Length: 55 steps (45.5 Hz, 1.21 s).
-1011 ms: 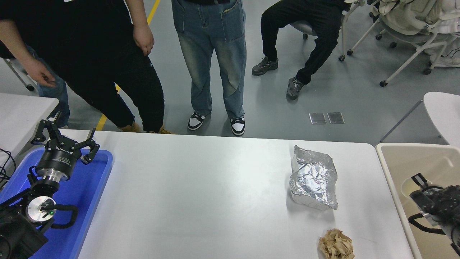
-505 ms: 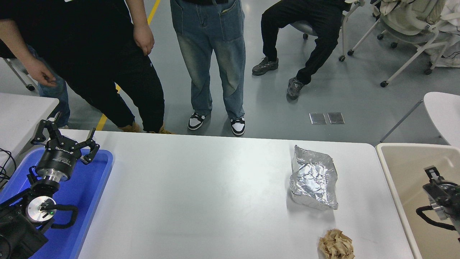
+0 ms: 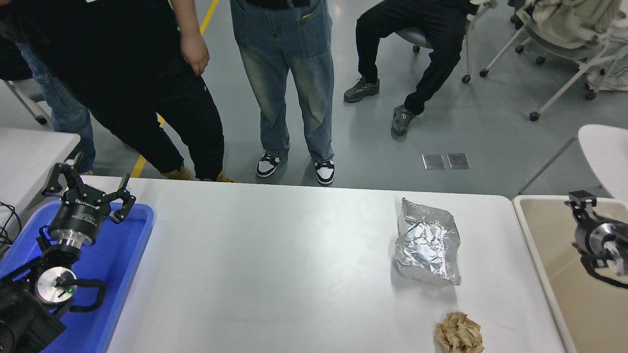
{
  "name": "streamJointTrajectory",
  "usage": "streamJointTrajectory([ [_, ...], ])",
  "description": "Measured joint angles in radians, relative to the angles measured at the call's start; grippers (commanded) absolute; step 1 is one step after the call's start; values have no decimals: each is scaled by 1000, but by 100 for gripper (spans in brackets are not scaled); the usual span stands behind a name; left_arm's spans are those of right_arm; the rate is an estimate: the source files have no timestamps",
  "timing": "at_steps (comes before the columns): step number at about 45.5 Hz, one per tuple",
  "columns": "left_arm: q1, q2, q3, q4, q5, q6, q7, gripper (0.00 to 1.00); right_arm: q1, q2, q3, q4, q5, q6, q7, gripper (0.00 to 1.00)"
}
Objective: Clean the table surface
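Since the earlier frames the right arm has swung up and away along the right edge — its right tool [image 3: 581,202] now hangs over the far part of the beige bin [image 3: 549,255], higher in the picture than before. Only a black tip shows at the top of its silver wrist; whether that tool is open or closed cannot be told.

Left tool [image 3: 87,188] is parked at lower left over the blue tray [image 3: 132,245], fingers [image 3: 125,201] spread wide, holding nothing. White lettering on its black body is too small and foreshortened to read with certainty. A green light glows on the silver disc of the left arm.

White counter [image 3: 270,274] fills the middle of the view, between tray and bin. On its right part lies a crumpled foil container [image 3: 428,247], shiny, lying flat. Nearer the camera, apart from the foil, sits a crumpled brown paper ball [image 3: 458,333] at the bottom edge.

Far side — four people: one in black trousers at left with a hand [image 3: 195,53] hanging, one in blue jeans behind, one in faded jeans and black-and-white sneakers [image 3: 296,166], one seated on a chair. Two metal floor plates [image 3: 445,161] are set in the grey floor.
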Motion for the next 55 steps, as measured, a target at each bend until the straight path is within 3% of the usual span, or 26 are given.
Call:
streamJointTrajectory([
  [28, 0, 0, 0, 0, 1, 0, 0, 100, -87, 426, 505, 53, 3, -5, 34, 100],
  [55, 0, 0, 0, 0, 1, 0, 0, 100, -111, 521, 576, 55, 3, 13, 83, 100],
])
